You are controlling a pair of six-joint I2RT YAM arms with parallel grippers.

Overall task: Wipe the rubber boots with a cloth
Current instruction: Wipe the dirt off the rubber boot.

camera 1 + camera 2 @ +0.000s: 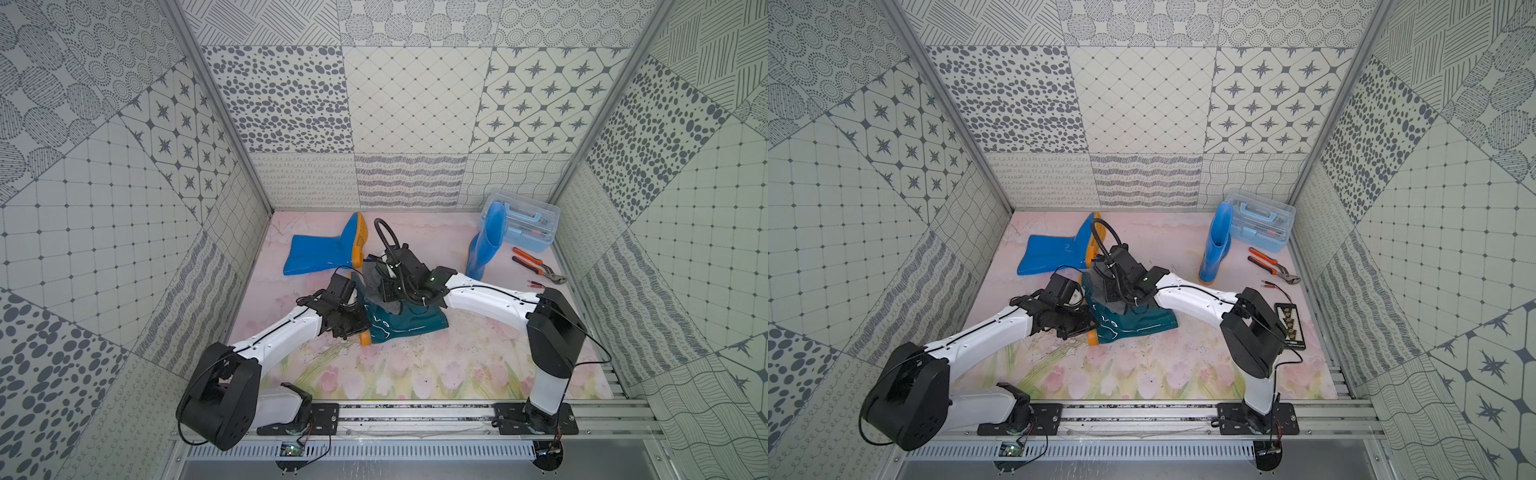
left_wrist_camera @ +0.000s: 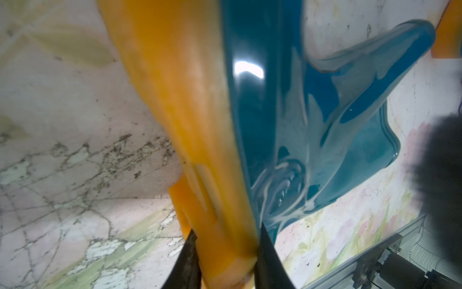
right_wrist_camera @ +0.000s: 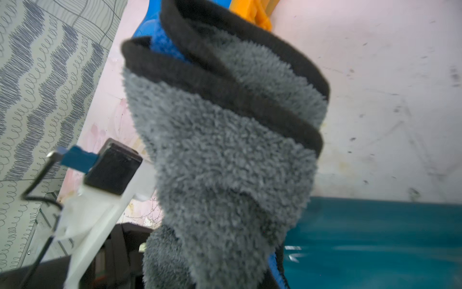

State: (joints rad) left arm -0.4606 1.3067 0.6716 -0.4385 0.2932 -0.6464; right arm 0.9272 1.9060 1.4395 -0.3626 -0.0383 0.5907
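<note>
The sideways-laid teal boot (image 1: 411, 326) was pinched at its sole by the left tool (image 2: 227, 250), the cloth (image 3: 225, 150) clamped in the right tool (image 1: 386, 293) being held directly above it.

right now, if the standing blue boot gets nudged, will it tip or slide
The upright bright blue rubber boot probably tips rather than slides: tall shaft, small sole. Its glossy skin looks slippery. The shaft likely flexes, like the flattened lying blue boot.
</note>
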